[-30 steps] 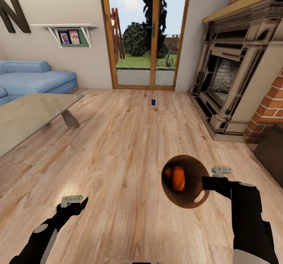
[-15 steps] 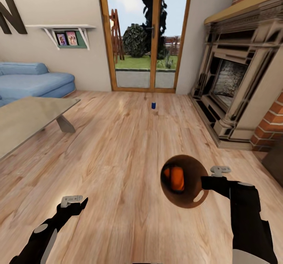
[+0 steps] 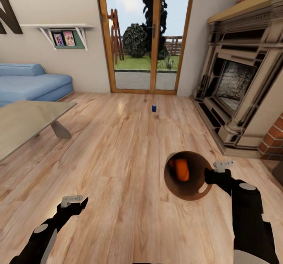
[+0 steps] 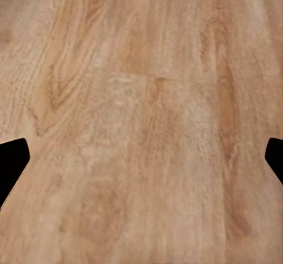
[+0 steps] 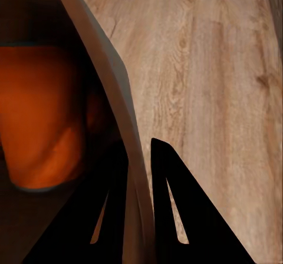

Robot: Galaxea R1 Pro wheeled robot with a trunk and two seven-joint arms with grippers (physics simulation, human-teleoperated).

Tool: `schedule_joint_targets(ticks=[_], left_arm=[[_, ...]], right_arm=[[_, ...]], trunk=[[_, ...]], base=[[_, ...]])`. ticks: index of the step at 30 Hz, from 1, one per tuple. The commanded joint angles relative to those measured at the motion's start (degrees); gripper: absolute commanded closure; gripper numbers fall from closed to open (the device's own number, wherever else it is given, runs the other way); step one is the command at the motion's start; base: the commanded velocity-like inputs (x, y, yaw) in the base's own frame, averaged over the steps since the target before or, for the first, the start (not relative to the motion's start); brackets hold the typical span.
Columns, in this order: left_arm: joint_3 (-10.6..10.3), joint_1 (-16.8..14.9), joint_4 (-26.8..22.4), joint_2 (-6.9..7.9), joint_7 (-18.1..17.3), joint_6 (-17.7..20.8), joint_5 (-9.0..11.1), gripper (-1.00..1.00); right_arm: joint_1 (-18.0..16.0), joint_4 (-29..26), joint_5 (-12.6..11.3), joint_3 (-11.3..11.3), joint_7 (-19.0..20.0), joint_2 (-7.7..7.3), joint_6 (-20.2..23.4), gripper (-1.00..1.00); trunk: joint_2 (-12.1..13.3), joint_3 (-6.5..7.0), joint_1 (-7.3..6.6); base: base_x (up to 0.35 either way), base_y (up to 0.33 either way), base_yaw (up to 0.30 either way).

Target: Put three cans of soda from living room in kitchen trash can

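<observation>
My right gripper (image 3: 209, 175) is shut on the rim of the tash can (image 3: 188, 189), a round bin with a brown inside, carried above the wood floor. An orange can of soda (image 3: 181, 169) lies inside it. In the right wrist view the bin's pale rim (image 5: 121, 122) runs between the two dark fingers, with the orange can of soda (image 5: 38, 122) beyond it. A dark blue can of soda (image 3: 154, 108) stands upright on the floor far ahead, near the glass doors (image 3: 143, 40). My left gripper (image 3: 74, 202) hangs open and empty over bare planks.
A low grey-brown table (image 3: 27, 122) fills the left, with the blue sofa (image 3: 27, 84) behind it. A dark fireplace (image 3: 236, 83) and red brick (image 3: 273, 140) line the right. Open wood floor (image 3: 118, 146) stretches ahead to the doors.
The whole view has shifted as the robot moved forward and turned slightly. The bin in my right gripper has tipped a little, so the orange can sits higher in it.
</observation>
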Motion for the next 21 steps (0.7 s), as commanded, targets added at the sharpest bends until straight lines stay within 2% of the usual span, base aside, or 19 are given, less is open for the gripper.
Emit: schedule_joint_targets(ticks=[1, 5, 8, 10, 13, 21], left_arm=[[0.00, -0.01, 0.01, 0.00, 0.00, -0.11, -0.01, -1.00], [0.00, -0.01, 0.01, -0.03, 0.00, -0.67, -0.10, -1.00], [0.00, -0.01, 0.03, -0.06, 0.00, -0.97, -0.13, -1.00], [0.00, -0.01, 0.03, -0.07, 0.00, -1.00, -0.13, -1.00], [0.00, -0.01, 0.05, -0.08, 0.00, -1.05, -0.15, -1.00], [-0.01, -0.01, 0.04, -0.24, 0.00, -1.06, -0.14, -1.00]], right_arm=[[0.06, 0.01, -1.41, -0.03, -0.11, 0.02, -0.35, 1.00], [0.21, 0.08, -2.96, -0.96, -1.72, -0.19, -2.84, 1.00], [0.28, 0.26, -5.85, -4.43, -2.31, -0.52, -6.19, 1.00], [0.28, 0.39, -6.39, -5.19, -2.41, -0.52, -8.57, 1.00], [0.29, 0.79, -7.24, -7.59, -2.50, -0.52, -12.90, 1.00], [0.29, 1.37, -7.60, -8.70, -2.27, -0.42, -14.66, 1.00]], trunk=[[0.00, 0.00, 0.00], [0.00, 0.00, 0.00], [0.00, 0.00, 0.00], [0.00, 0.00, 0.00], [0.00, 0.00, 0.00], [0.00, 0.00, 0.00]], base=[[0.322, 0.000, 0.000], [0.322, 0.000, 0.000], [0.322, 0.000, 0.000], [0.322, 0.000, 0.000], [0.322, 0.000, 0.000], [0.322, 0.000, 0.000]])
